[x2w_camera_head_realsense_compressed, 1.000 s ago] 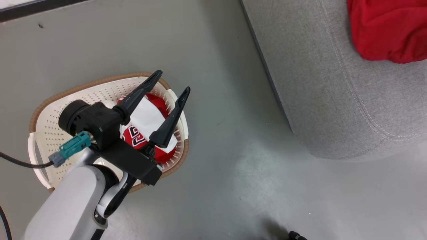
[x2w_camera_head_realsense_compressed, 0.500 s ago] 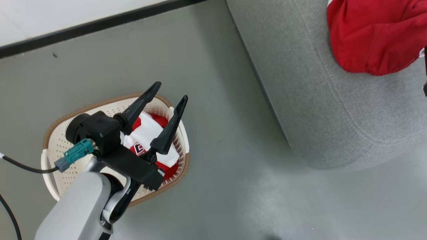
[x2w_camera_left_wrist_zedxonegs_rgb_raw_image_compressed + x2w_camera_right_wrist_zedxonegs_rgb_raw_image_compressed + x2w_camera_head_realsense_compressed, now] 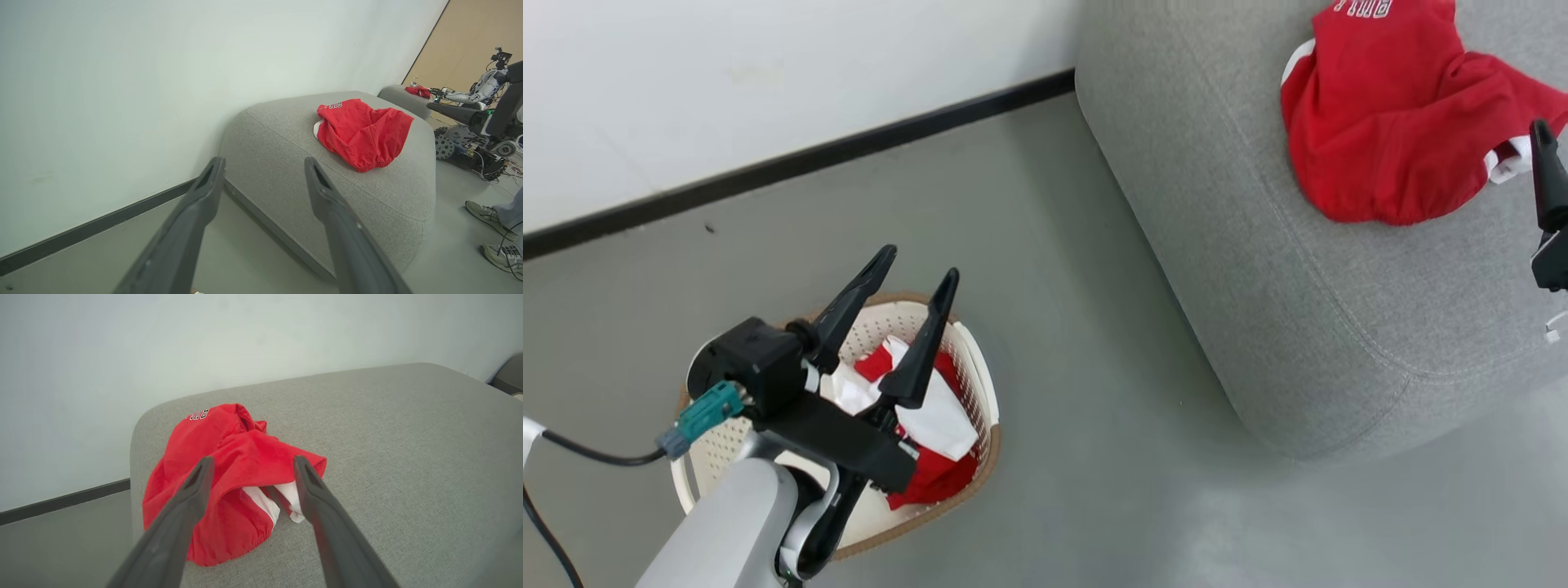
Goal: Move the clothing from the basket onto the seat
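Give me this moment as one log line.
left pincer: open, empty | right pincer: open, near red garment on seat | basket: red-white garment inside

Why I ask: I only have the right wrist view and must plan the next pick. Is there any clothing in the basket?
Observer: Yes. The head view shows a red-and-white garment lying in the basket.
Operator: Where is the left gripper?
Observer: The left gripper is over that basket in the head view, fingers spread, holding nothing.
Operator: Is anyone near the seat?
Observer: The left wrist view shows a person's sneakers standing beside the seat.
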